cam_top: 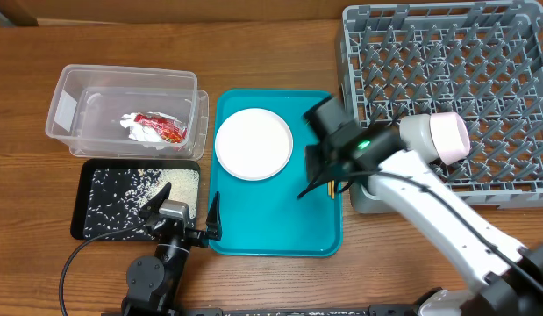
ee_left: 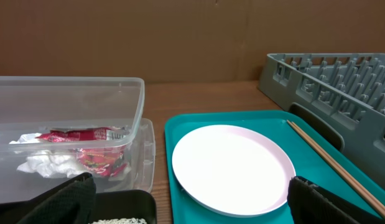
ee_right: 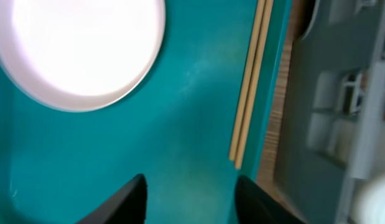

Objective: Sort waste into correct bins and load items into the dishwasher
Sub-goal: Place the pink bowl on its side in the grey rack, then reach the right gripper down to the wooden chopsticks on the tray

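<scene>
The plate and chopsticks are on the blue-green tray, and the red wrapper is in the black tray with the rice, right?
Not quite. The red wrapper is in the clear tub, not the black tray; the overhead view shows it. The rice is in the black tray, and the plate and chopsticks are on the blue-green tray.

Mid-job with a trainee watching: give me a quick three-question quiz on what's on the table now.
1. Fill in: the chopsticks and plate lie on the ____ tray.
2. True or false: the wrapper lies in the tub.
3. The rice lies on: A plate, B black tray, C tub.
Key: 1 teal tray; 2 true; 3 B.
</scene>
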Motion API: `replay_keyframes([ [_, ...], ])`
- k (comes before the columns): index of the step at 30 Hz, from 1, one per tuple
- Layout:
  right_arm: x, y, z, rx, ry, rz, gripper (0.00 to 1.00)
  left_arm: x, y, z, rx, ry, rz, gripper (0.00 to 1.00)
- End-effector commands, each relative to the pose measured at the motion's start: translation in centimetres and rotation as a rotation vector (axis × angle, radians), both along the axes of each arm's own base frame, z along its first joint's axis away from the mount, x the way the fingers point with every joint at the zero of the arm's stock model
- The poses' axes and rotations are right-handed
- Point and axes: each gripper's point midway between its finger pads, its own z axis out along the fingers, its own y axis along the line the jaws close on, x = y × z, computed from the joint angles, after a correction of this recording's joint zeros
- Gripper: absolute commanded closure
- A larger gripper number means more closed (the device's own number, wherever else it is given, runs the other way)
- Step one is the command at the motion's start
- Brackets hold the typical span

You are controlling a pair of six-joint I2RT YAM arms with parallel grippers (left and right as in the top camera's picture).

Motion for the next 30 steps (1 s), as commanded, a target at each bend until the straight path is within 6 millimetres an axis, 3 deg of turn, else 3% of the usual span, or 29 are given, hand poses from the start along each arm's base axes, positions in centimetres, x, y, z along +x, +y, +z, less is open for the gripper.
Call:
replay_keyframes([
  [1,0.5,-1.8,-3.4,-0.08,-0.027,-0.096,0.61,-0.1,-0.2,0.0,-0.009,-0.005,-0.011,0.0],
  [5,1.1,-1.3,-7.8,-0.132,-0.02,0.025,0.65,-0.1,-0.2,0.0,-0.009,-0.005,-0.011,0.0],
  [12,2.2,-1.7,-11.0,-0.205,-0.01,0.036,0.65,-0.1,-0.2,0.0,-0.009,-0.005,-0.011,0.0],
  [17,3.3,-2.4,-11.4,-0.258,-0.056,0.02,0.64,-0.1,-0.2,0.0,-0.009,-0.005,-0.011,0.0],
  [23,3.0,-2.0,-11.7,-0.235,-0.04,0.029,0.65,-0.1,-0.2,0.0,-0.009,-0.005,-0.011,0.0],
  [30,3.3,-1.7,-10.6,-0.255,-0.037,0.076,0.61,-0.1,-0.2,0.0,-0.009,-0.005,-0.011,0.0],
])
